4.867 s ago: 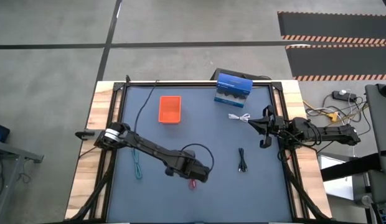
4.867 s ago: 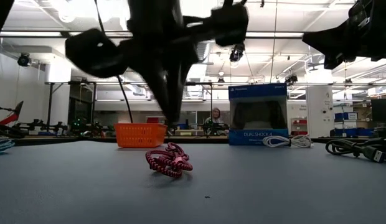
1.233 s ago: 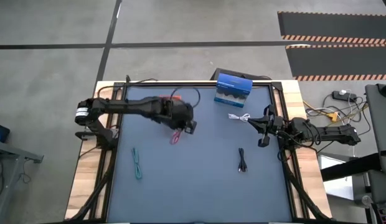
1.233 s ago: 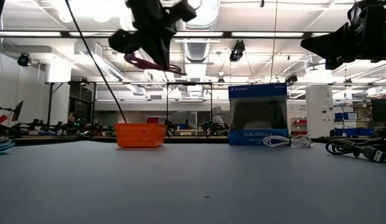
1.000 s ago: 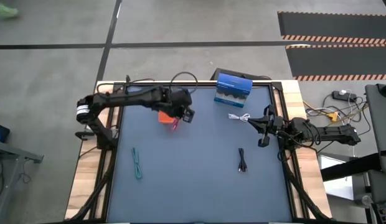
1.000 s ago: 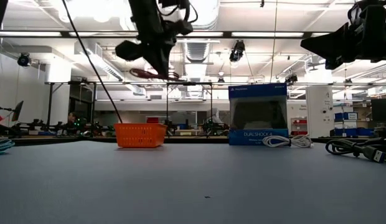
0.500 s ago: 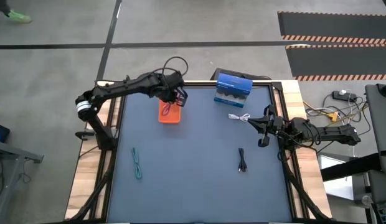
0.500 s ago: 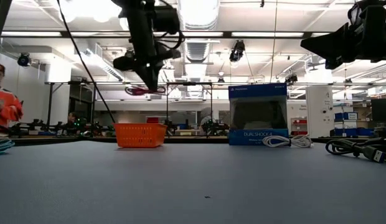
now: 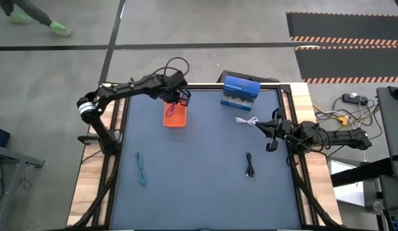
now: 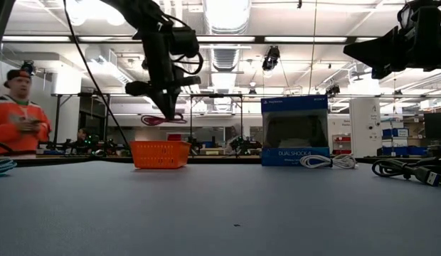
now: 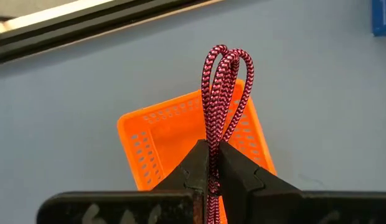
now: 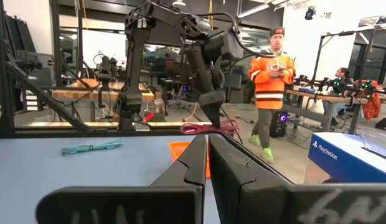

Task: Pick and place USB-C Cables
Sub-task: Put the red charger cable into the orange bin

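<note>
half the red cable (image 11: 221,93) hidden between left pincer (image 11: 213,163) fingers

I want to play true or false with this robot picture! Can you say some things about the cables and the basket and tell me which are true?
1. The left hand holds the red cable. True.
2. The red cable lies inside the basket. False: it hangs above the basket, held in the hand.
3. The teal cable lies on the table. True.
4. The white cable is in the right hand. False: it lies on the table beside the blue box.
5. The black cable is in the basket. False: it lies on the table.
</note>
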Controlling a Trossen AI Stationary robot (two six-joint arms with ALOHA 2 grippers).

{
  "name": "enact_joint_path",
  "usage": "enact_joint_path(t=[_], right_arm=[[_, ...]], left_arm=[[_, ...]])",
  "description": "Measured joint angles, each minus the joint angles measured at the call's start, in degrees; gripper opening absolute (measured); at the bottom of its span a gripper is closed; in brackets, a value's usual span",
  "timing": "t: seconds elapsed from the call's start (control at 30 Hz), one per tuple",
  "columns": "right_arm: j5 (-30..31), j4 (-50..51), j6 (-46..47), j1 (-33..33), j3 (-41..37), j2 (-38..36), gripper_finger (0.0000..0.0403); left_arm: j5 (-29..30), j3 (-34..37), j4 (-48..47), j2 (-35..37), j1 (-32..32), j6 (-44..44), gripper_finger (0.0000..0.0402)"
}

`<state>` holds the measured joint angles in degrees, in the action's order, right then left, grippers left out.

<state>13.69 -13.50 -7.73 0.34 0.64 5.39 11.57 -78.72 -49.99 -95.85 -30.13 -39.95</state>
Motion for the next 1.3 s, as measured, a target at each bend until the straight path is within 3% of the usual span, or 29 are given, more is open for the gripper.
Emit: enact_joint_path(t=[0.77, 1.3], right_arm=[[0.0, 0.0, -0.4, 0.0, 0.0, 0.0, 0.0009], [0.0, 0.0, -0.3, 0.0, 0.0, 0.0, 0.0009]], left_arm=[[-0.5, 8.9, 9.4, -0.1, 0.2, -1.7, 0.0008], [-0.5, 10.3, 12.4, -0.4, 0.7, -1.9, 0.0008]])
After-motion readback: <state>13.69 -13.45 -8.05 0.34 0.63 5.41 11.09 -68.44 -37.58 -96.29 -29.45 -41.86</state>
